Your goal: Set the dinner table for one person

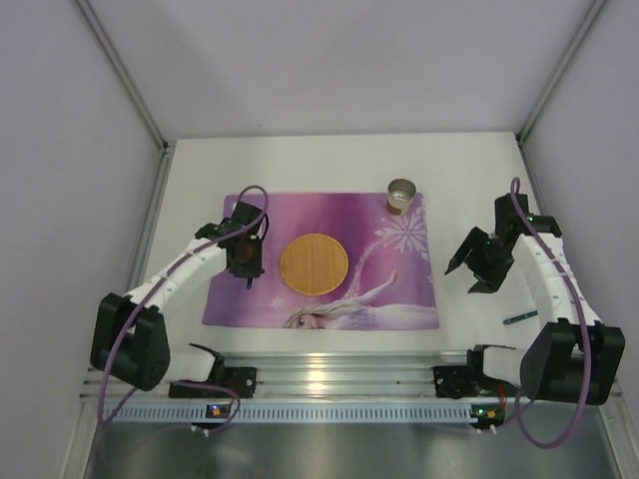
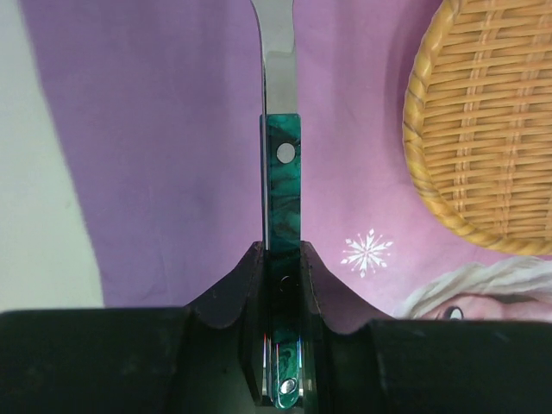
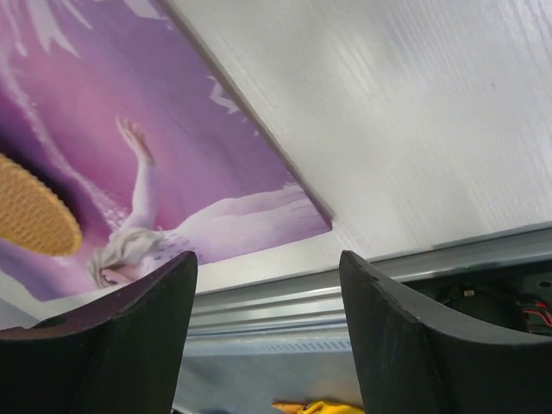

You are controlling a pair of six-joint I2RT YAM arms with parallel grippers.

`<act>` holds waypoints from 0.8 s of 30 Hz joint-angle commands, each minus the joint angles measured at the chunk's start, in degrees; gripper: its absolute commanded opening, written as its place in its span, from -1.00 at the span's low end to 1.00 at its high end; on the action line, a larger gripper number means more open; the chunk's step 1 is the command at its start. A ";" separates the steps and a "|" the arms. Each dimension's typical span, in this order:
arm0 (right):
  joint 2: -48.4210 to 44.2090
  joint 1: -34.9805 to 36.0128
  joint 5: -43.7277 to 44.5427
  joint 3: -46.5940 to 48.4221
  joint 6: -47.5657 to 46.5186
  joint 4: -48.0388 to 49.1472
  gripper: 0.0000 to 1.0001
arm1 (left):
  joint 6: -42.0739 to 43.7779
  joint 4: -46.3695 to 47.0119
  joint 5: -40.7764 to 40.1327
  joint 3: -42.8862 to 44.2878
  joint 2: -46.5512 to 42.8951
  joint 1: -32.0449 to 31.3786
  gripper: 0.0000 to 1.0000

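Note:
The white dinner table point(image 1: 319, 165) carries a purple printed placemat point(image 1: 250, 299) with a round woven plate point(image 1: 314, 263) at its middle. My left gripper point(image 1: 247, 271) hovers over the mat's left part, left of the plate, shut on a green-handled piece of cutlery point(image 2: 281, 190); its metal end points away, over the mat point(image 2: 155, 129). The plate's rim point(image 2: 492, 129) shows to the right of it. My right gripper point(image 1: 467, 279) is open and empty above bare table right of the mat; in its wrist view point(image 3: 267, 267) nothing lies between the fingers.
A small metal cup point(image 1: 401, 192) stands on the mat's far right corner. A thin dark green utensil point(image 1: 519, 318) lies on the table by the right arm. A metal rail point(image 1: 329, 374) runs along the near edge. Walls close in on the sides and back.

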 commanded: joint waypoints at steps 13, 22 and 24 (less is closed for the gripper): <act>-4.56 -4.80 10.31 -1.33 -4.18 3.15 0.36 | 7.22 9.62 15.73 -0.21 11.83 9.84 -1.00; -2.28 -14.11 20.61 -1.41 -3.22 1.47 0.43 | 5.90 6.01 15.73 2.25 12.89 10.10 0.84; -2.19 -18.05 21.31 -3.08 -2.61 1.73 0.43 | 5.63 5.31 16.60 2.69 12.36 10.10 0.96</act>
